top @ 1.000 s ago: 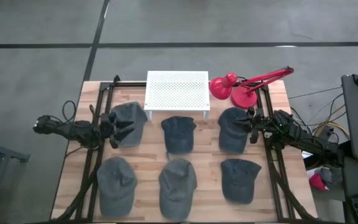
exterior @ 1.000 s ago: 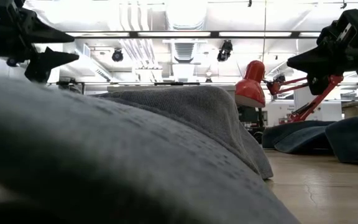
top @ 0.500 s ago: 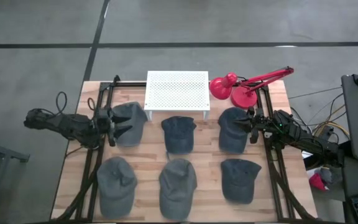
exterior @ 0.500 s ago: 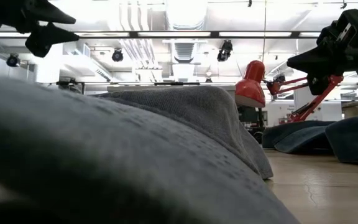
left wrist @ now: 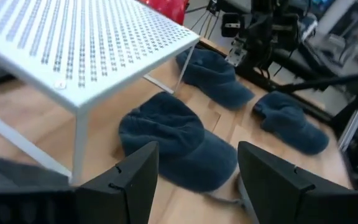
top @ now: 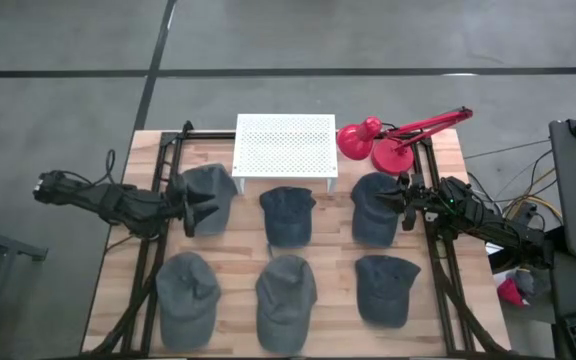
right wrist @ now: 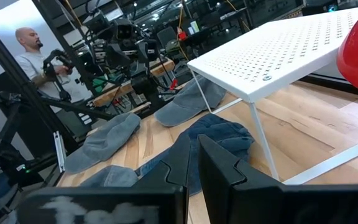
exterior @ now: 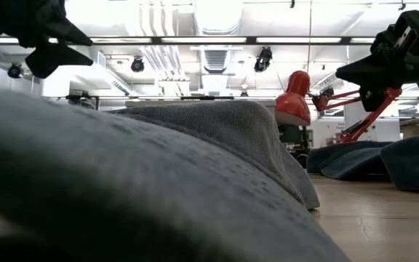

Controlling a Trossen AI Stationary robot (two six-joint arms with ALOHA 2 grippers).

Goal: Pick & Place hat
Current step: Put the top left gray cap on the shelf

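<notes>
left gripper (top: 190,203) fingers apart, empty, over hat (top: 208,197) left of white rack (top: 285,146) | right gripper (top: 400,199) pinched together, empty, over hat right of rack | six hats on tabletop (top: 236,254)

The left gripper (left wrist: 194,180) presents two dark fingers (left wrist: 132,180) spread apart, with nothing between them. Beyond the fingers, a dark blue hat (left wrist: 176,146) lies on the wooden table (left wrist: 36,121) just beside a leg of the white perforated rack (left wrist: 86,46). Two further dark blue hats lie farther off, one (left wrist: 213,74) past the rack's corner and one (left wrist: 291,121) well apart to its side, with the other arm (left wrist: 260,34) above the former.
</notes>
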